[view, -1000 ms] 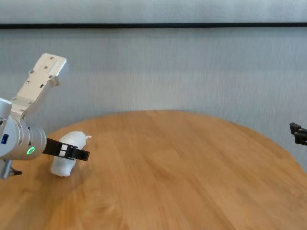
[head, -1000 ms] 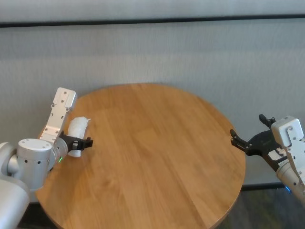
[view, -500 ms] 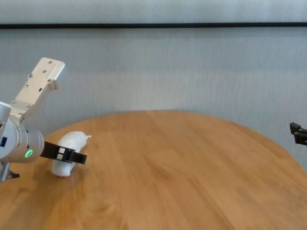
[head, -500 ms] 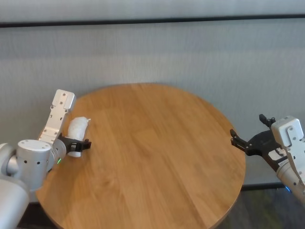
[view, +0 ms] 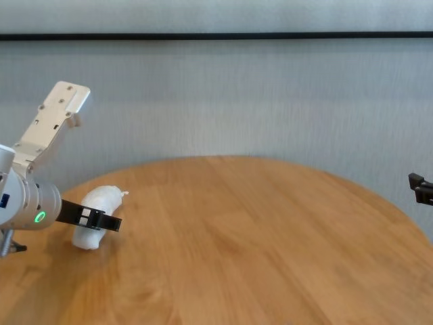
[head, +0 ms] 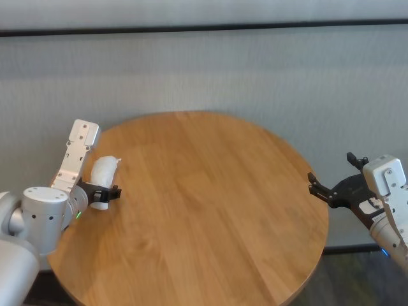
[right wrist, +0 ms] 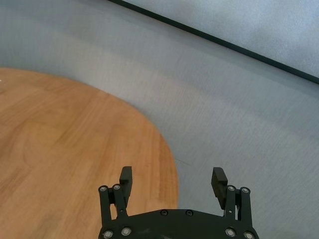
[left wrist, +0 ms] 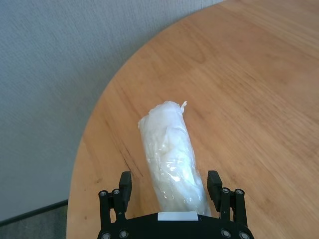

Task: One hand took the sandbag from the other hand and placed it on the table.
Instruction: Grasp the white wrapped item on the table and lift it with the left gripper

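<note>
The left pincer (left wrist: pixel 169 185) stood open astride the sandbag (left wrist: pixel 172 157) on the tabletop (head: pixel 204 210), best closed squarely mid-bag; the right pincer (right wrist: pixel 172 181) waited open.

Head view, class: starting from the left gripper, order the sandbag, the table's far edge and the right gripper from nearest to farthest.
From the left gripper:
1. Sandbag, between its open fingers at the table's left.
2. Table's far edge, back centre.
3. Right gripper, off the right rim.

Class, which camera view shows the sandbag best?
The left wrist view: the whole sandbag lies lengthwise on the table, knotted tip visible. Head and chest views show it small, partly behind the left gripper. The right wrist view misses it.
</note>
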`<action>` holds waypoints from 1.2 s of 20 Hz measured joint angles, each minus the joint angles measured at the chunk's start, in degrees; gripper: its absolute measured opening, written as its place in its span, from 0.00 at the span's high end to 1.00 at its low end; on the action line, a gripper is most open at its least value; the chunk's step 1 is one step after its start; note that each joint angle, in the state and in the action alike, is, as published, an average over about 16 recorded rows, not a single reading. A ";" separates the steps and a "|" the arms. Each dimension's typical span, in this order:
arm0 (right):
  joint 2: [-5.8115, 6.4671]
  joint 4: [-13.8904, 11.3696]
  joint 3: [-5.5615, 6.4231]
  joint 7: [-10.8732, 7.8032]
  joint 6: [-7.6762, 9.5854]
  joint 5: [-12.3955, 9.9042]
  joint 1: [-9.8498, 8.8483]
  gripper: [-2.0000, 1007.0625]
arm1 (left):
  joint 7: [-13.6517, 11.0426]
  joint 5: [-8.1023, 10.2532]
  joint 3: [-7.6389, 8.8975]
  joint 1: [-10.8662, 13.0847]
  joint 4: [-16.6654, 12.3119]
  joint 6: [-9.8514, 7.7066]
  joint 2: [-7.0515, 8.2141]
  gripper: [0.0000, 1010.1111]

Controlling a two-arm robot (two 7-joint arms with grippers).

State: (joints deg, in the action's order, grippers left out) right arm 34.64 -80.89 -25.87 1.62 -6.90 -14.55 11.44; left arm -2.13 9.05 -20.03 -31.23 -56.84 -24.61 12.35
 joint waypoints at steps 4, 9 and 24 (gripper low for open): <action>0.00 0.00 0.00 0.00 0.00 0.00 0.00 0.01 | -0.01 -0.05 0.04 0.04 -0.04 0.03 -0.01 0.01; 0.00 0.00 0.00 0.00 0.00 0.00 0.00 0.01 | -0.01 0.01 0.03 0.07 -0.11 0.02 0.01 0.01; 0.00 0.00 0.00 0.00 0.00 0.00 0.00 0.01 | 0.06 0.13 -0.04 0.12 -0.21 -0.05 0.06 0.24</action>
State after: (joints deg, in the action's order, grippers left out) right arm 34.64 -80.89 -25.87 1.62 -6.90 -14.55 11.44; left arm -2.06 9.18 -20.08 -31.11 -57.05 -24.66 12.41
